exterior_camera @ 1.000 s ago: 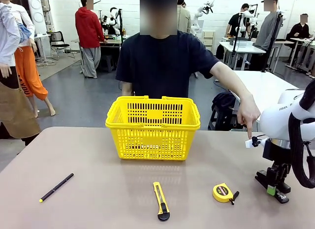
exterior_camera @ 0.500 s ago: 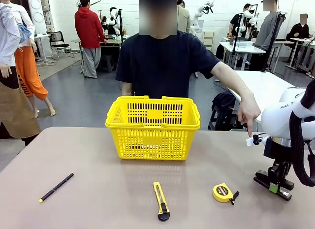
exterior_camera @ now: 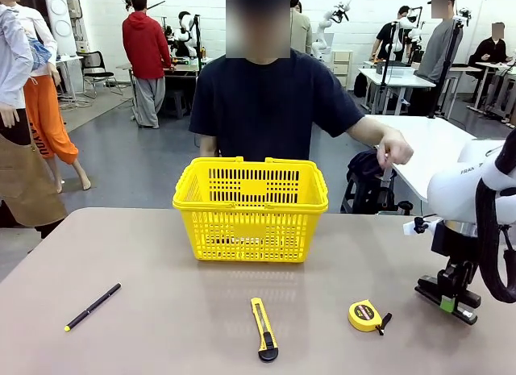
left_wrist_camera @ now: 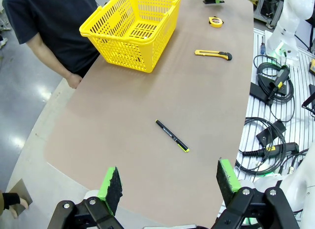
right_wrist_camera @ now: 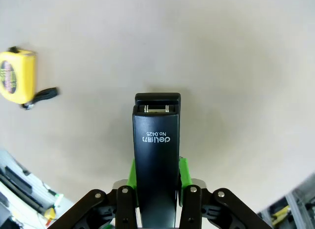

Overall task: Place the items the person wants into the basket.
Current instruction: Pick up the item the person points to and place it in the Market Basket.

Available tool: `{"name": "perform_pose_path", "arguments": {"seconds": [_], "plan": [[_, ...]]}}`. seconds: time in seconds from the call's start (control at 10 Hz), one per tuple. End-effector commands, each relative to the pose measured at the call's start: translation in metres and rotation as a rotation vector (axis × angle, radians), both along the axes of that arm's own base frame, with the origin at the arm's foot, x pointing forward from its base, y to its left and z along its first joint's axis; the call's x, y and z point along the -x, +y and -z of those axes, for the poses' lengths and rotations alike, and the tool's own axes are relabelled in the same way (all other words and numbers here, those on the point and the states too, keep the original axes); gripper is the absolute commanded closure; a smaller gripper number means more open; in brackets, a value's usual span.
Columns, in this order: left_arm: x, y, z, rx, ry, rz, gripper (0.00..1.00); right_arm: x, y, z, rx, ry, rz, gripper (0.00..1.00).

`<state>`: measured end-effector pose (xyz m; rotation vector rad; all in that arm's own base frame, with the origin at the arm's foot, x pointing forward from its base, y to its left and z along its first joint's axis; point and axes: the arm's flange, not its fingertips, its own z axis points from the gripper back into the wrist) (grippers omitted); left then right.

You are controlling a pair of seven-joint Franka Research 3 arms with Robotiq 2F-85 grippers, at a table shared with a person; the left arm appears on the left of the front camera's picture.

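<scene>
The right gripper [exterior_camera: 446, 301] pinched the black stapler [exterior_camera: 466, 312] between its green pads [right_wrist_camera: 131, 173] near the table's [exterior_camera: 161, 327] right edge (whether the stapler touched the tabletop I could not tell). The yellow tape measure [exterior_camera: 366, 314] lay just beside it, by the near edge. The yellow basket [exterior_camera: 250, 222] stood at the middle of the far edge. The left gripper [left_wrist_camera: 169, 182] hung with fingers spread wide above the table's left edge.

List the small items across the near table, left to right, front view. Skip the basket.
pen → utility knife → tape measure → stapler, clamped in the right gripper
</scene>
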<state>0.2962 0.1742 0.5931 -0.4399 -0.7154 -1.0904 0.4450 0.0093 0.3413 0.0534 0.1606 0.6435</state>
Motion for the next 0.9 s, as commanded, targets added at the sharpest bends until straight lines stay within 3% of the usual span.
{"name": "perform_pose_path", "arguments": {"seconds": [0.0, 0.2, 0.4, 0.6, 0.8], "plan": [[0.001, 0.002, 0.0, 0.016, -0.019, 0.015, 0.0, 0.02, 0.022, -0.101, 0.037, -0.027, 0.059, 0.8], [0.001, 0.002, 0.0, 0.016, -0.019, 0.015, 0.0, 0.014, 0.036, -0.205, -0.022, -0.096, 0.21, 0.8], [0.001, 0.002, 0.0, 0.016, -0.019, 0.015, 0.0, 0.01, 0.055, -0.281, -0.065, -0.167, 0.317, 0.8], [0.001, 0.002, 0.0, 0.016, -0.019, 0.015, 0.0, 0.007, 0.068, -0.315, -0.094, -0.206, 0.362, 0.8], [0.001, 0.002, 0.0, 0.016, -0.019, 0.015, 0.0, 0.006, 0.073, -0.324, -0.116, -0.223, 0.41, 0.8]]}}
